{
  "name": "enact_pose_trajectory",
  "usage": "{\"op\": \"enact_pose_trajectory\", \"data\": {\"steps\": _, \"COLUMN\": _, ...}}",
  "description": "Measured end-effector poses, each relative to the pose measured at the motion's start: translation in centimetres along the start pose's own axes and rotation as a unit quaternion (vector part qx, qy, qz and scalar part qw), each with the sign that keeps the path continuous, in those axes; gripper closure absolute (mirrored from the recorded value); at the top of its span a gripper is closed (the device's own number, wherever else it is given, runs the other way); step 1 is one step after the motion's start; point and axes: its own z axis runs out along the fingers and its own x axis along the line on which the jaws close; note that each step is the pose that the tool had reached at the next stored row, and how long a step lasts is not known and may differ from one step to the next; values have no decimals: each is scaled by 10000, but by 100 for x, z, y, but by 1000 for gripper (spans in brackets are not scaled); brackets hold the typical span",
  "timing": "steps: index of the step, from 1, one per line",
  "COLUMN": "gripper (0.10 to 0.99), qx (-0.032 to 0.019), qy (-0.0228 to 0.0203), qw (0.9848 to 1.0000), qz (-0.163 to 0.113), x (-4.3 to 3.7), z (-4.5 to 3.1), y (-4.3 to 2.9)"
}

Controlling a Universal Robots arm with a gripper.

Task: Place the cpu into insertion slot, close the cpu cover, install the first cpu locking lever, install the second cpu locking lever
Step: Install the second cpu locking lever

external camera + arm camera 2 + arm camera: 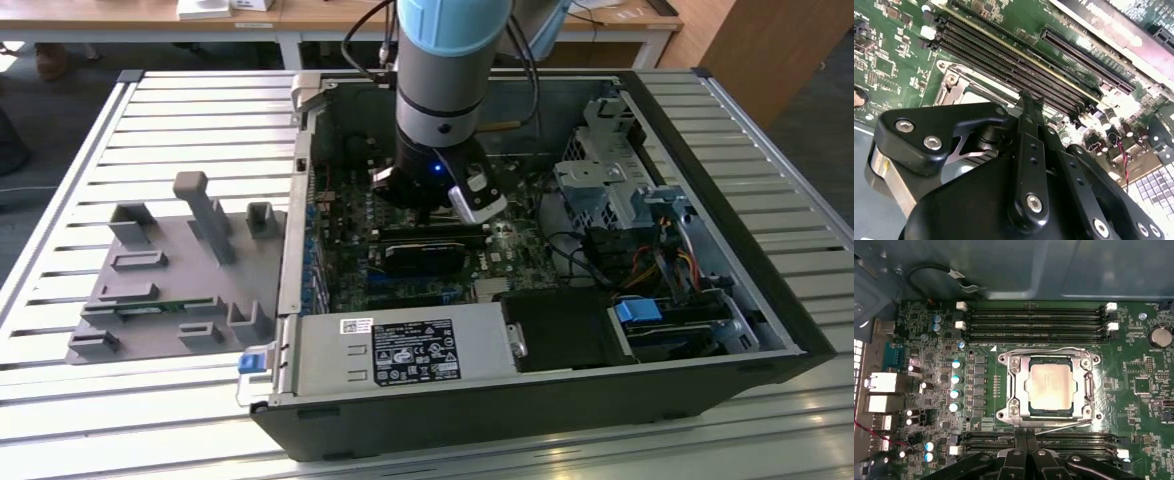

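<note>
Hand (1026,456) upright just beside covered cpu (1050,386)

The cpu (1050,386) lies flat in the insertion slot (1014,410) — the cpu cover (1089,385) closed over it.

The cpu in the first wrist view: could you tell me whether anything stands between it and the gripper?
Yes, the cover's metal frame and a locking lever do. The cpu already lies in the insertion slot, framed by the cpu cover. The gripper hovers beside it over the memory slots, with the metal frame and lever between them.
</note>
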Motion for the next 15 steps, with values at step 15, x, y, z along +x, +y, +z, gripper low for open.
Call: {"op": "enact_pose_trajectory", "data": {"steps": 15, "gripper": 980, "qx": -33, "qy": 1, "qw": 10000, "qz": 1, "x": 32, "z": 124, "y": -24}}
